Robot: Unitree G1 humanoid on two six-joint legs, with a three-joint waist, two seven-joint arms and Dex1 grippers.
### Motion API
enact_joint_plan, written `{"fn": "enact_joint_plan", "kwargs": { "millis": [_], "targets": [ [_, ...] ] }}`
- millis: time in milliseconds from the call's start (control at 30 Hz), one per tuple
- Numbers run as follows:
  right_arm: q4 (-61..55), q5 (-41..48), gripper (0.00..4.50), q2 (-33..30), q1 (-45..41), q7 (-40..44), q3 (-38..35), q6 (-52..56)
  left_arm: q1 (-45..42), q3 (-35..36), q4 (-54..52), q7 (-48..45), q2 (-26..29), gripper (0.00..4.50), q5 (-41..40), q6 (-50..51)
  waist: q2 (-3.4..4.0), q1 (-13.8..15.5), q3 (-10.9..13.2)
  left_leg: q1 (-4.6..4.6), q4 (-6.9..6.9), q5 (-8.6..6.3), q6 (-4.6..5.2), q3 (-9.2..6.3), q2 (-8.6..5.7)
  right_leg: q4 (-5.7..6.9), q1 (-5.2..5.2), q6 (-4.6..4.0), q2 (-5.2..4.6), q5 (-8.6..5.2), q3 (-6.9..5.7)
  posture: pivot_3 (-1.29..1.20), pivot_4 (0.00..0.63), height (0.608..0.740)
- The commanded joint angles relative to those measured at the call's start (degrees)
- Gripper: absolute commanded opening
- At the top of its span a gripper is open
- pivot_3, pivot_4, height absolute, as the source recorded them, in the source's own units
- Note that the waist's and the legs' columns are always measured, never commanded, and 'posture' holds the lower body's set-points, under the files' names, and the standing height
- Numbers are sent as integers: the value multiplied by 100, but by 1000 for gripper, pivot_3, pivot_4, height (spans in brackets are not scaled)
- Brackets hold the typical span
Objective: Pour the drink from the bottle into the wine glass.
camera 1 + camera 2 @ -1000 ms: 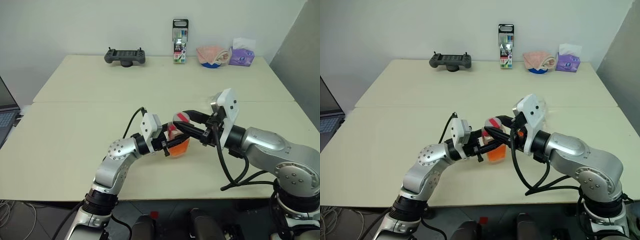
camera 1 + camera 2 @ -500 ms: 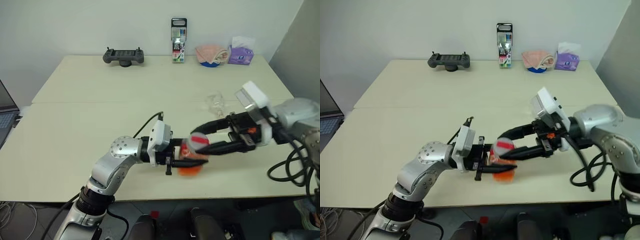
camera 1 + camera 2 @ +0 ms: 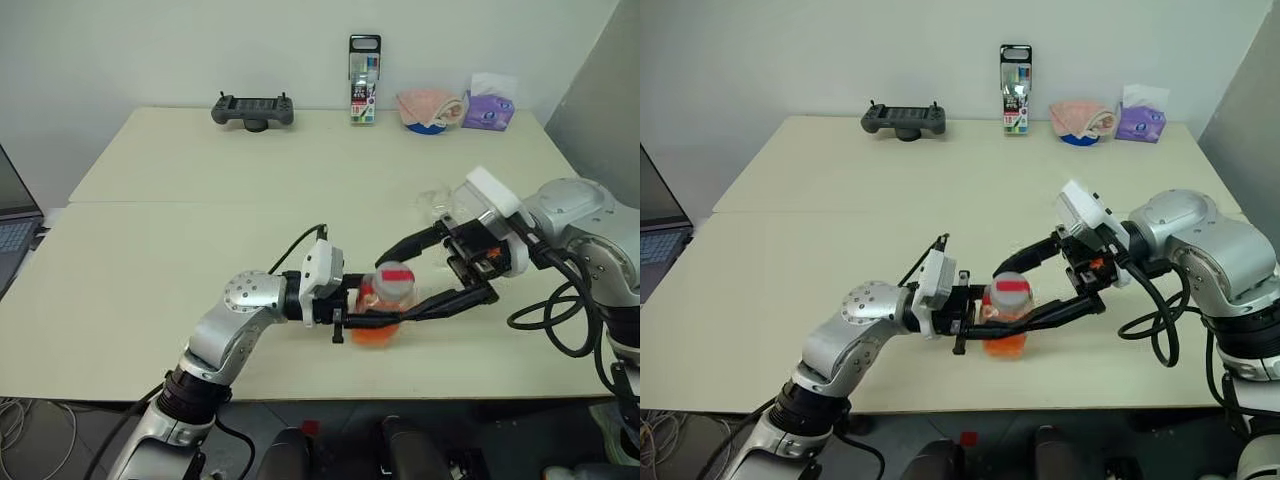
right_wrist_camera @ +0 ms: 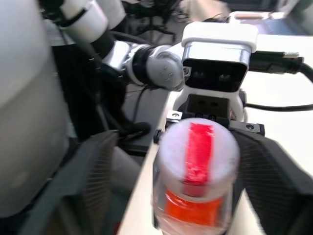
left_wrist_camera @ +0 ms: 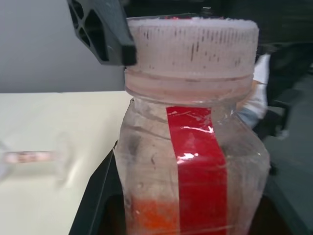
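One bottle [image 3: 381, 306], one wine glass [image 3: 436, 206] and two grippers share the near half of a long pale table [image 3: 160, 230]. The left gripper [image 3: 352, 312] is clamped tight on the lower body of the small clear bottle, holding it upright close to the table's front edge [image 3: 330, 397]; its pinkish cap [image 5: 191, 41] is in place and the orange-red drink [image 3: 1005, 342] sits low inside, under a red label strip [image 5: 201, 181]. The right gripper [image 3: 395, 290] reaches in from the opposite side with its jaws spread wide, one black finger passing behind the cap and the other in front of the bottle's body; whether either finger touches the bottle cannot be told. The wine glass lies on its side beyond the right gripper, just behind its white wrist housing, clear and partly hidden.

Four other items line the far edge, well away from both grippers: one black handheld controller [image 3: 252, 109], one tall marker pack [image 3: 363, 67], one pink cloth on a blue dish [image 3: 424, 108] and one purple tissue pack [image 3: 487, 111]. A laptop [image 3: 12, 220] shows at the far left, off the table. Broad open tabletop lies to the left gripper's outer side and between the grippers and the far row; little room remains between the bottle and the front edge
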Motion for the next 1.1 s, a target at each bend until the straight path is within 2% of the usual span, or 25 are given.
{"fn": "enact_joint_plan", "kwargs": {
  "millis": [33,133,267,433,500,867,967,1100],
  "targets": [
    [-516,-38,4255,138,86,-947,-590,-1,-83,353,192,452,-181,1689,219,-402,0,2,0,0,0,0,0,0,0,2,0,0,0,0,0,0,150,740],
    [-1030,-132,4255,351,375,-2180,-906,352,-139,367,368,606,-373,1689,351,-638,0,4,0,0,-1,0,0,-2,1,2,0,0,1,0,0,0,150,740],
    [-2021,-127,4255,999,994,-4170,-1214,1168,-263,401,758,718,-610,1688,543,-995,-1,33,-1,-4,-1,1,-2,-3,-2,1,0,0,-3,0,2,0,150,740],
    [-2923,-234,4255,1871,1506,-5918,-1104,1904,-408,373,1045,522,-728,1688,551,-1217,-1,29,-1,-4,0,1,-3,1,-2,7,-6,0,-2,1,6,0,150,740],
    [-3126,-221,4255,2154,1617,-6372,-1104,2133,-434,357,1094,466,-748,1688,543,-1242,0,20,-1,-4,-1,1,-3,-2,-1,8,-6,0,0,1,4,0,150,740],
    [-3490,-157,4255,2802,1642,-7488,-1111,2753,-504,447,1362,321,-686,1688,621,-1306,0,-16,-2,-2,-1,1,-1,-1,0,8,-5,0,3,0,4,0,150,740],
    [-3576,-4,3698,2811,1696,-7538,-1139,2969,-513,472,1373,345,-677,1688,624,-1310,0,-18,-2,-2,-2,1,-1,0,0,7,-5,0,3,0,4,0,150,740],
    [-3650,106,3693,2812,1763,-7540,-1086,3104,-466,468,1327,353,-653,1688,621,-1312,1,-19,-2,-3,-2,1,0,-1,-1,6,-5,0,3,0,4,0,150,740]
  ]
}}
